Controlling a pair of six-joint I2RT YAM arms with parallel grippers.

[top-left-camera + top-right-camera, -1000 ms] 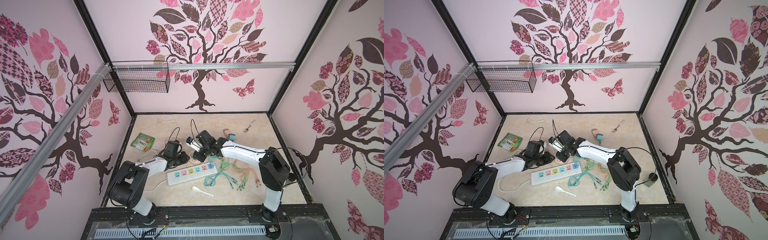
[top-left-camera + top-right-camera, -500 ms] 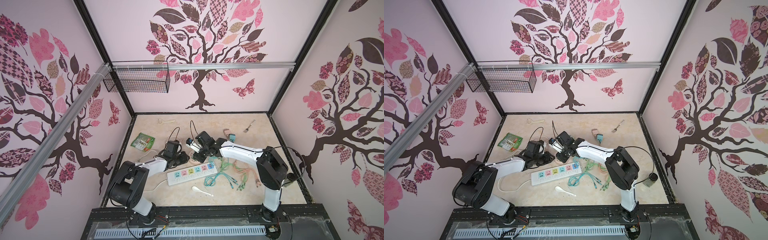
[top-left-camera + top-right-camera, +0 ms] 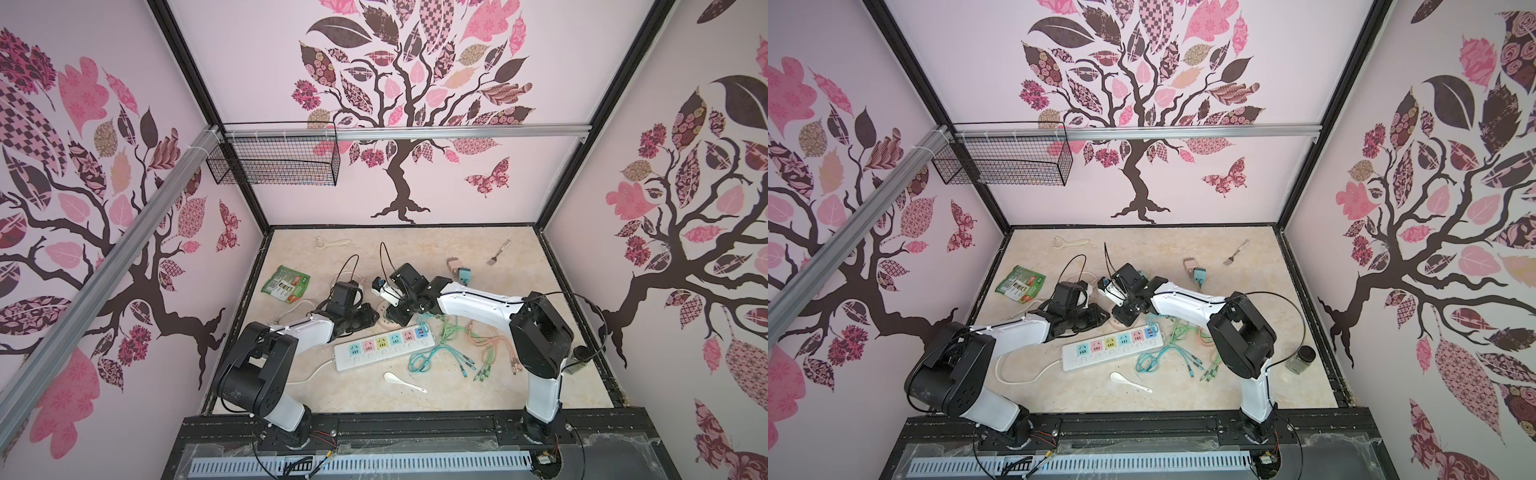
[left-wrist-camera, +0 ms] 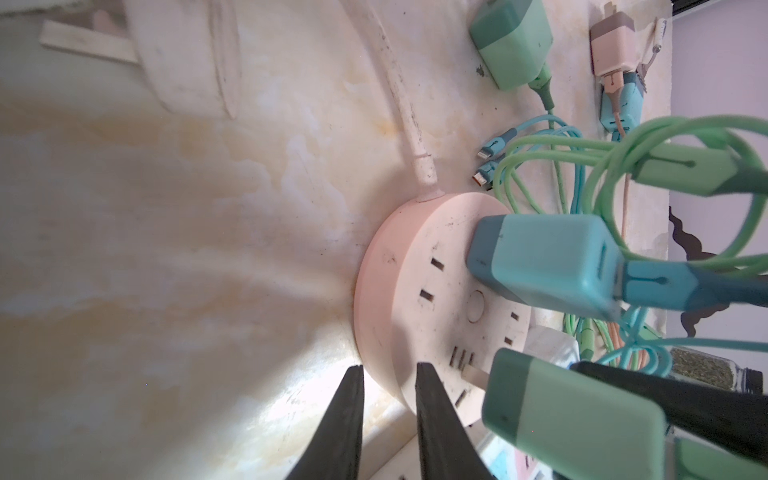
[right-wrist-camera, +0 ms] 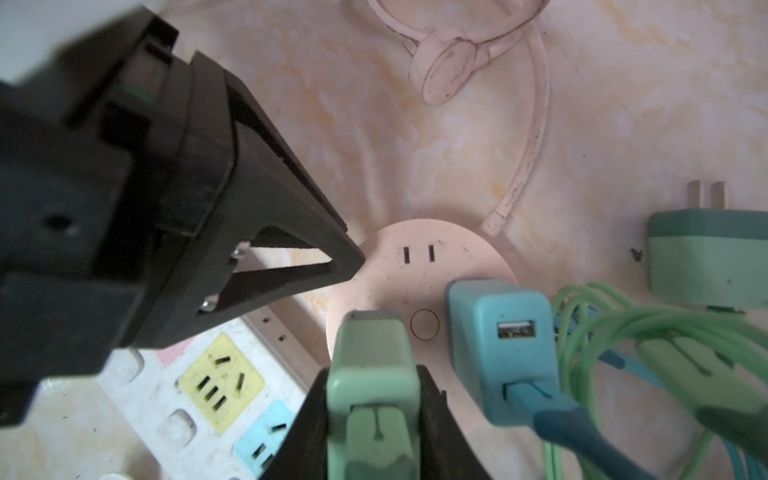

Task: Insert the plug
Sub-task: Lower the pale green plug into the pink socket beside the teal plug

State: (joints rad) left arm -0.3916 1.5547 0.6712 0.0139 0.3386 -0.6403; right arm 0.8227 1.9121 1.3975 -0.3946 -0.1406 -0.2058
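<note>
**At the pink hub [image 5: 390,282]: green plug [image 5: 372,353] clamped, prongs toward the face**

Around the pink hub we find little room. Against its rim sits the left gripper [image 4: 388,368], fingers a narrow way apart; whether they pinch the rim we cannot tell. A white power strip [image 5: 216,382] lies against the hub's edge on that side. A blue charger [image 5: 498,345] stands plugged into the hub just beside the green plug, and green cable loops [image 5: 623,320] crowd the side past it. Open room lies only where the hub's own cord [image 5: 525,166] leaves: one free pair of slots [image 5: 417,253], then bare tabletop [image 5: 353,124].

Well apart from the hub, a glass jar [image 4: 715,372] with a dark cap holds green-brown flakes. A wire basket [image 3: 274,166] hangs on the wall rail high above the hub.

The right gripper [image 5: 374,372] is closed on the green plug, a finger on each side. We see the plug over the hub's face beside the centre button, long axis nearly square to that face, prongs toward it, cable end away. Bare prong metal [image 4: 473,376] shows between plug body and hub.
</note>
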